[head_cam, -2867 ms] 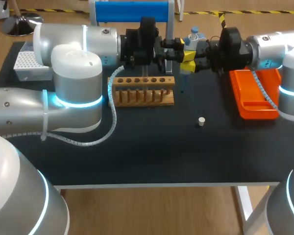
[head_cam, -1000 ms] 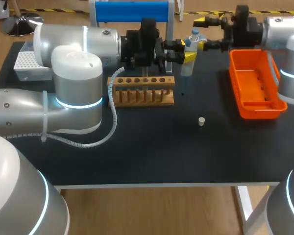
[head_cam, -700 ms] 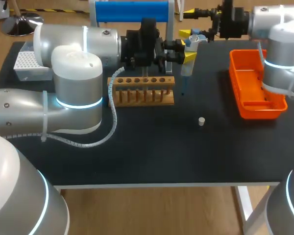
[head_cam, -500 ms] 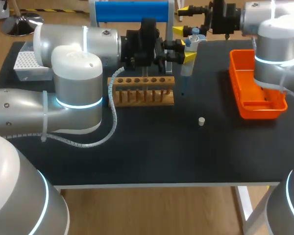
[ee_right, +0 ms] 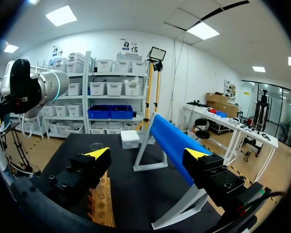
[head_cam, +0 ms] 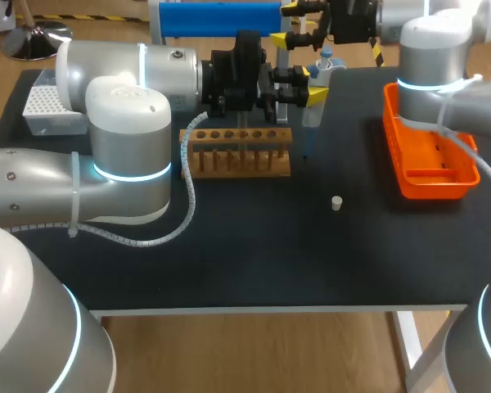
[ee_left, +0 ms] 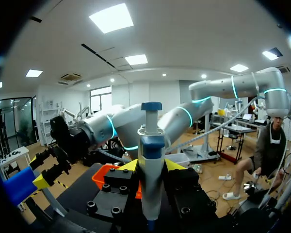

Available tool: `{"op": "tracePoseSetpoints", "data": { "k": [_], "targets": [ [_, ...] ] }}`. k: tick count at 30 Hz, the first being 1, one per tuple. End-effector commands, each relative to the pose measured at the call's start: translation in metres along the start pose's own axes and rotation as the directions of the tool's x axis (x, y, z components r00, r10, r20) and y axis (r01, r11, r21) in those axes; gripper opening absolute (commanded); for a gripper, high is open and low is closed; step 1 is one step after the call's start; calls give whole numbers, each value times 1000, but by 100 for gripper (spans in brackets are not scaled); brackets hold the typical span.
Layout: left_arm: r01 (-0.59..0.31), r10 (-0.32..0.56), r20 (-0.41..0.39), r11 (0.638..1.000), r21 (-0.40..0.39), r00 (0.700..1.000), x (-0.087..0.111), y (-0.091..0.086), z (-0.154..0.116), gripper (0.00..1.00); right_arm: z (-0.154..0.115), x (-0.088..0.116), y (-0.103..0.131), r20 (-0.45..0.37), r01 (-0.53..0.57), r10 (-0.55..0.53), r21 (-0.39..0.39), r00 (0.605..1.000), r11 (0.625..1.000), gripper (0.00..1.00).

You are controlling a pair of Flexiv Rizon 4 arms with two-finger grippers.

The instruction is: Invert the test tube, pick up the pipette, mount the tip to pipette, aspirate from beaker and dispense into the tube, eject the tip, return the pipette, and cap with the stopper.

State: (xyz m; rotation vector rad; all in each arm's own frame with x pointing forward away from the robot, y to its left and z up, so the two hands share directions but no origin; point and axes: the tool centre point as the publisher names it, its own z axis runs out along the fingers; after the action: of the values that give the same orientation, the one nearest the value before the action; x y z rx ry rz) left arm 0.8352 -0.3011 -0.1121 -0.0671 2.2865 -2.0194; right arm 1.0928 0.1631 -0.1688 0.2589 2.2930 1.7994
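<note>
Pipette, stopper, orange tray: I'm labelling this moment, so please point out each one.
pipette (ee_left: 150, 179), left wrist view, on its pale barrel.
stopper (head_cam: 336, 203), head view, on its top.
orange tray (head_cam: 432, 187), head view, on its near wall.

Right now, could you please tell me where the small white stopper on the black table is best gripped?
Probably across its round side walls, coming straight down from above: the small white cylindrical stopper seems to stand on end, alone on the black table, with bare surface either side for the fingers.
</note>
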Motion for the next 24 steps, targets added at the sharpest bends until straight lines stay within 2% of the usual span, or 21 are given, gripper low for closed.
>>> {"op": "tracePoseSetpoints", "data": {
  "k": [1,24],
  "targets": [
    [1,-1,1,1000,-1,1000,0,-1,0,0,10,-8,-1,-7,0,0,7,1000,1000,100],
    [1,-1,1,1000,-1,1000,0,-1,0,0,9,-8,1,-7,7,-7,9,1000,1000,100]
  ]
}}
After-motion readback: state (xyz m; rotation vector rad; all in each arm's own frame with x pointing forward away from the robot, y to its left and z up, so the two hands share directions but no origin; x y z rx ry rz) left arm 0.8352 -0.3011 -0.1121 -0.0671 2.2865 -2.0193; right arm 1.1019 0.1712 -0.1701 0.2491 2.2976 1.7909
